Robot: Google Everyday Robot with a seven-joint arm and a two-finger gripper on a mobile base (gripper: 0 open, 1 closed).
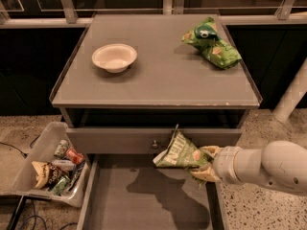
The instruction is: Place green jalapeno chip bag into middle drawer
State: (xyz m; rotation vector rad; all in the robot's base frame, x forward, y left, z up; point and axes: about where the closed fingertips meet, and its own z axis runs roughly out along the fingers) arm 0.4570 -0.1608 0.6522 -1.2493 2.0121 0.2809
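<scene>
**A:** Where is the claw?

**B:** The claw (200, 163) reaches in from the right on a thick white arm (268, 166). It sits just below the front edge of the bench (158, 80) and above the right half of the open drawer (87, 195).

**A:** Is it spread or closed?

**B:** It is closed, with its tan fingers (207, 152) pinching the right end of the chip bag (178, 152).

**A:** So where exactly is the bag?

**B:** It is held in the air over the open drawer, not touching its grey floor, and its shadow falls on that floor. It is tilted, with its upper corner overlapping the closed drawer front (120, 140), just right of the small round knob (154, 144).

**A:** What is on top of the bench?

**B:** A pale bowl (114, 57) stands left of centre. A brighter green bag (211, 44) lies near the back right corner, well apart from the bowl.

**A:** Anything else?

**B:** There is a grey bin (26, 169) on the speckled floor to the left, just beside the open drawer, with several small snack packets in it.
</scene>
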